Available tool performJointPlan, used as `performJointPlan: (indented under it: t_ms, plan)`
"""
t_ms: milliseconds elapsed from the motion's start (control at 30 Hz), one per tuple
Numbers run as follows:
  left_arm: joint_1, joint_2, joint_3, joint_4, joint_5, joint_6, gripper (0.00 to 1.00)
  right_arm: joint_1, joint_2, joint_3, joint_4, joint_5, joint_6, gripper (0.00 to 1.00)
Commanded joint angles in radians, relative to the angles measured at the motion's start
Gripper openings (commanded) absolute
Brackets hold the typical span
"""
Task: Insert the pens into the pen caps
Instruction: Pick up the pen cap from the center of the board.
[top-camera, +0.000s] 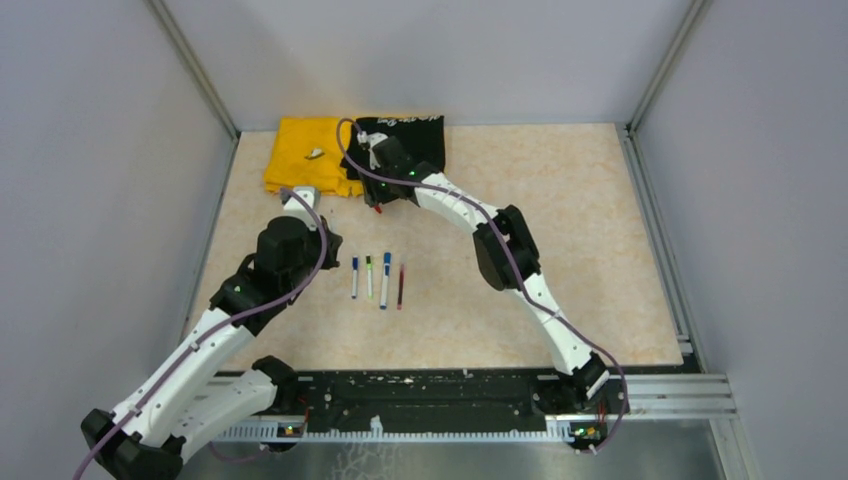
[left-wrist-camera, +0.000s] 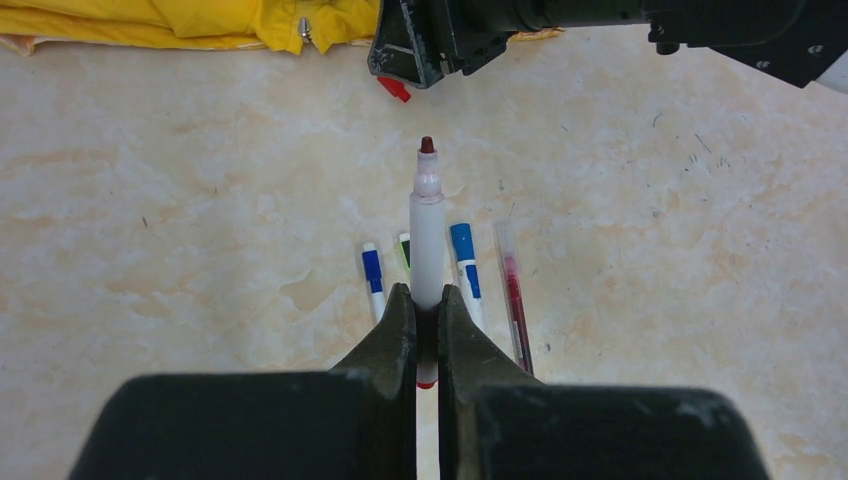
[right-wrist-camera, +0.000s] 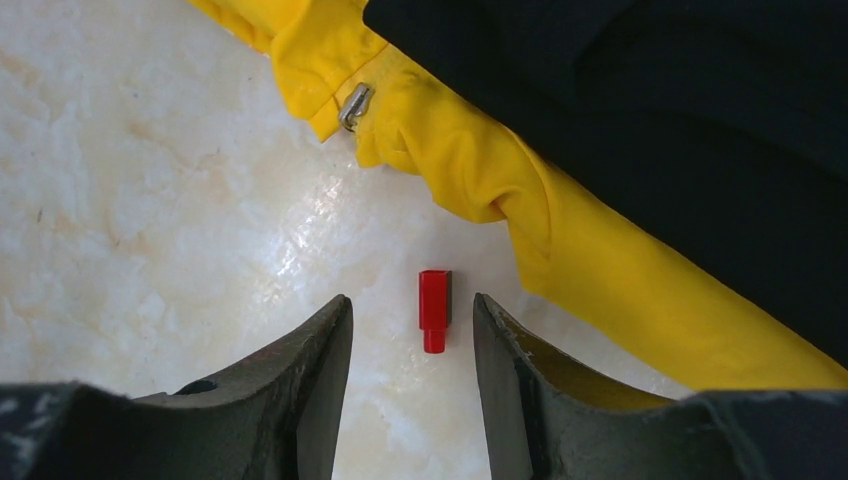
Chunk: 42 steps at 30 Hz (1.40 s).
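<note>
Left wrist view: left jaws clench a white pen (left-wrist-camera: 427, 240); right jaws, released, flank a red cap (right-wrist-camera: 435, 310).

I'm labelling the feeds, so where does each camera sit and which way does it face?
Top external: above and behind the bases, looking down on the table; left arm and right arm show.
Left wrist: on the left arm, looking out along the left claw, shut on a white pen, toward the red cap.
Right wrist: on the right arm, looking down through the open right claw at the red cap.
Shared: both wrist views show the red cap and yellow cloth.
</note>
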Motion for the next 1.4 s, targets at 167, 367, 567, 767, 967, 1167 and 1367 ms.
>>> performJointPlan:
  t_ms: [167,367,567,767,967,1167,1367]
  plan:
    - [0.003,-0.021,0.014,0.016,-0.013,0.004,0.00,0.022,0.071,0.121,-0.070,0.067,-0.081,0.47]
    - [0.003,-0.024,0.011,0.013,-0.009,0.005,0.00,0.026,0.094,0.137,-0.073,0.072,-0.103,0.47]
    - [0.003,-0.016,0.015,0.014,-0.007,0.009,0.00,0.027,0.134,0.178,-0.095,0.072,-0.127,0.47]
    - [0.004,-0.011,0.019,0.022,0.009,0.012,0.00,0.031,0.153,0.188,-0.103,0.071,-0.135,0.41]
    - [0.003,-0.009,0.018,0.018,0.010,0.011,0.00,0.041,0.136,0.155,-0.108,0.083,-0.153,0.26]
    - [0.003,-0.003,0.019,0.016,0.016,0.012,0.00,0.044,-0.004,-0.019,0.009,0.092,-0.136,0.12]
    - [0.003,0.002,0.027,0.027,0.039,0.022,0.00,0.043,-0.209,-0.187,0.103,0.184,-0.164,0.07]
